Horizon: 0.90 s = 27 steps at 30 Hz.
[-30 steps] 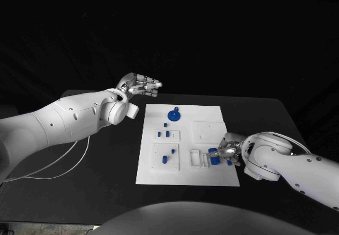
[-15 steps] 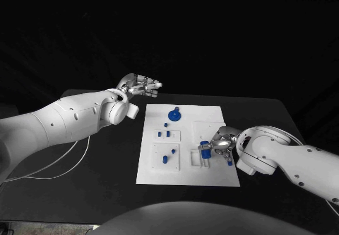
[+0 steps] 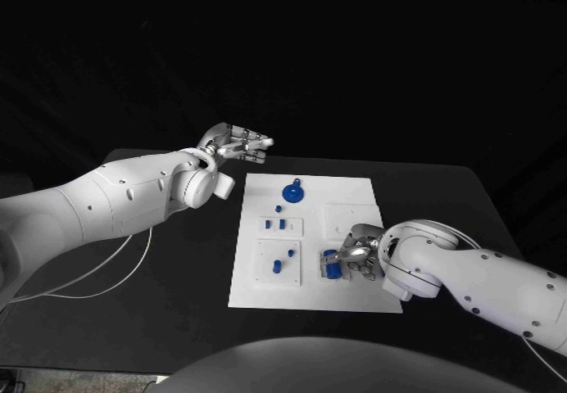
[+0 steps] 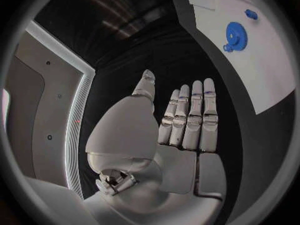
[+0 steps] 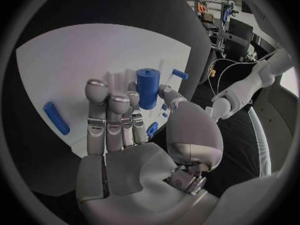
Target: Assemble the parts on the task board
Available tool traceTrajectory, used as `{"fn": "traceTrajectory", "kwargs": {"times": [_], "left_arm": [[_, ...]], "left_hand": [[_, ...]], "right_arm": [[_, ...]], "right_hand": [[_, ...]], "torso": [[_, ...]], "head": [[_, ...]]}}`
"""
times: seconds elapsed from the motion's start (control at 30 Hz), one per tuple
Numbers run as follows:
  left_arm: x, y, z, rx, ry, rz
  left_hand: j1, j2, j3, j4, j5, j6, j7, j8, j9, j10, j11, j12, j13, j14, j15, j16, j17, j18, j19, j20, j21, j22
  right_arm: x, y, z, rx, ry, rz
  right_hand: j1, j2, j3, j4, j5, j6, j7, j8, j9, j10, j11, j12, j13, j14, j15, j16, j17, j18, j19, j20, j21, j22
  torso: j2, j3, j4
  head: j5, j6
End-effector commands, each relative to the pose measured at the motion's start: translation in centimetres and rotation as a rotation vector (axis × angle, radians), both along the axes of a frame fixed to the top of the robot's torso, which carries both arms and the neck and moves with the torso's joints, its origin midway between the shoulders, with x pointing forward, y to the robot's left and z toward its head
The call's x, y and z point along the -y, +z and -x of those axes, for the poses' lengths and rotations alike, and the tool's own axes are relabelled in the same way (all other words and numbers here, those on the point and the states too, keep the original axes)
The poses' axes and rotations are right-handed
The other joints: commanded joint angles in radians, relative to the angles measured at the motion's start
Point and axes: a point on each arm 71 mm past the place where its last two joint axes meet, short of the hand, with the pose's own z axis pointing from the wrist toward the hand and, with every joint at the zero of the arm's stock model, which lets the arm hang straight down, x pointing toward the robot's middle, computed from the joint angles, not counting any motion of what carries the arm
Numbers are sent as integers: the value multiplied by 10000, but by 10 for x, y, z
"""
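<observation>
Leftward over the task board [image 3: 310, 246] has moved the right hand [image 3: 355, 255], pinching a blue cylinder [image 5: 147, 87].

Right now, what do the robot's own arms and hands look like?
Both arms are smooth, glossy white shells with rounded joint housings. The left hand and right hand are silver metal with segmented fingers and rounded tips. A thin white cable trails beneath the left arm.

The right hand [image 3: 355, 255] covers the task board [image 3: 310, 299] toward its 4 o'clock part, hiding the slots beneath; the blue cylinder [image 5: 147, 87] it pinches has its lower end in plain view; small blue parts [image 3: 278, 223] are too small to tell apart.
</observation>
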Motion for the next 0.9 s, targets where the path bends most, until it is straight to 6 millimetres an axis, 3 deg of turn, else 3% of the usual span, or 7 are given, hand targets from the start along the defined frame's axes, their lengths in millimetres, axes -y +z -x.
{"fn": "traceTrajectory", "kwargs": {"times": [0.03,0.4,0.5,0.67,0.77,0.83,0.9], "left_arm": [[4,0,0,15,-137,28],[4,0,0,-31,-169,44],[4,0,0,-46,-182,47],[4,0,0,-71,-190,45],[4,0,0,-88,-197,45],[4,0,0,-103,-202,44],[4,0,0,-116,-204,41]], "left_hand": [[-78,-28,3,69,-30,-105,9,-22,10,-56,-2,6,8,-75,-14,-43,-4,17,-10,30,-52,-9],[-85,-39,-6,120,-48,-87,1,-18,12,-59,-5,5,8,-82,-12,-44,-6,16,-11,28,-53,-10],[-83,-33,-5,153,-51,-81,2,-17,12,-59,-4,6,8,-81,-13,-43,-6,15,-12,28,-53,-10],[-83,-33,-5,153,-51,-81,2,-17,12,-59,-4,6,8,-81,-13,-43,-6,15,-12,28,-53,-10],[-83,-33,-5,153,-51,-81,2,-17,12,-59,-4,6,8,-81,-13,-43,-6,15,-12,28,-53,-10],[-83,-33,-5,153,-51,-81,2,-17,12,-59,-4,6,8,-81,-13,-43,-6,15,-12,28,-53,-10],[-80,-43,-4,193,-51,-76,1,-18,12,-67,-1,5,8,-89,-10,-44,-7,13,-18,30,-54,-11]], "right_arm": [[-4,-3,-1,280,484,375],[-5,-7,-5,472,520,584],[-5,-7,-5,420,582,642],[-7,-9,-4,296,763,707],[-8,-9,-4,274,826,687],[-9,-8,-3,300,828,645],[-9,-8,-3,324,829,608]], "right_hand": [[282,385,1574,-1630,-20,56,-44,-46,-72,-8,-52,-52,-15,17,-14,-63,-6,-122,501,-49,-51,19],[225,342,1389,-1443,-187,99,-58,-52,-205,-1,-58,-40,-22,17,-21,-105,-35,-125,507,-56,-78,26],[204,339,1278,-1304,-862,118,-62,-57,-277,0,-55,-40,-23,21,-18,-111,-39,-124,509,-55,-81,28],[297,196,1069,-1023,-1343,176,-58,-56,-496,-20,-44,-61,-41,19,-10,-128,-41,-123,508,-49,-112,26],[482,150,865,-856,-1213,205,-57,-54,-630,-23,-43,-57,-50,18,-11,-134,-32,-124,507,-47,-132,33],[533,155,898,-901,-864,209,-62,-50,-643,-29,-48,-66,-56,21,-13,-130,-26,-130,511,-48,-106,50],[545,168,909,-924,-816,212,-66,-50,-644,-25,-50,-60,-55,21,-14,-135,-29,-131,509,-48,-114,47]], "torso": [[8,3,-6],[12,2,-8],[8,6,1],[10,4,0],[10,2,5],[8,2,4],[8,3,1]], "head": [[-11,0],[14,0],[22,0],[28,0],[25,0],[27,0],[34,0]]}}
